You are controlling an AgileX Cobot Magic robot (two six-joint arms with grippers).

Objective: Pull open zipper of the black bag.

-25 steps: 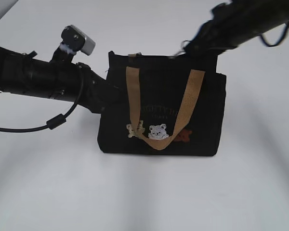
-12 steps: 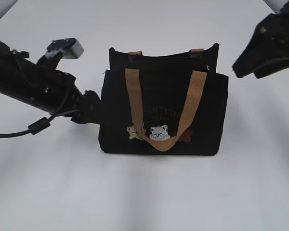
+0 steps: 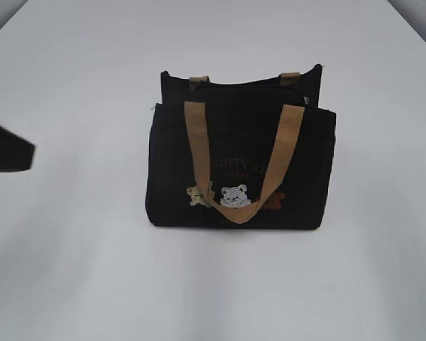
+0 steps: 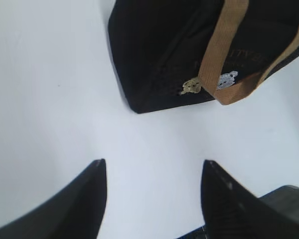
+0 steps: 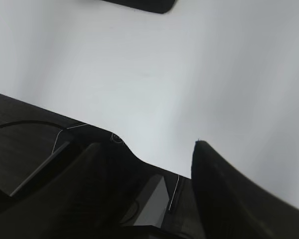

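One black bag [image 3: 240, 167] stands upright near the middle of your white table [image 3: 78, 270]; its front panel faces the exterior camera; both tan webbing handles show, the front handle [image 3: 236, 160] drooping in a loop over faint lettering and three small embroidered bears [image 3: 233, 196] (cream, white, brown); the rear handle shows only as two short tan tabs above the back panel. Along the top you see the zipper [image 3: 252, 87] as a thin dark line; the mouth gapes between front and back panels; the pull is too small to make out, so you cannot tell where it sits.

Your left gripper [image 4: 153, 172] hangs over bare table in the left wrist view; jaws spread apart, nothing between them; the bag's lower corner lies ahead of the fingertips, apart from them. In the exterior view only a dark wedge of that arm shows at the left edge, well apart from the bag.

Your right gripper [image 5: 154, 149] likewise stands released, jaws apart over bare table, holding nothing; a dark sliver at the top edge of that view cannot be identified.
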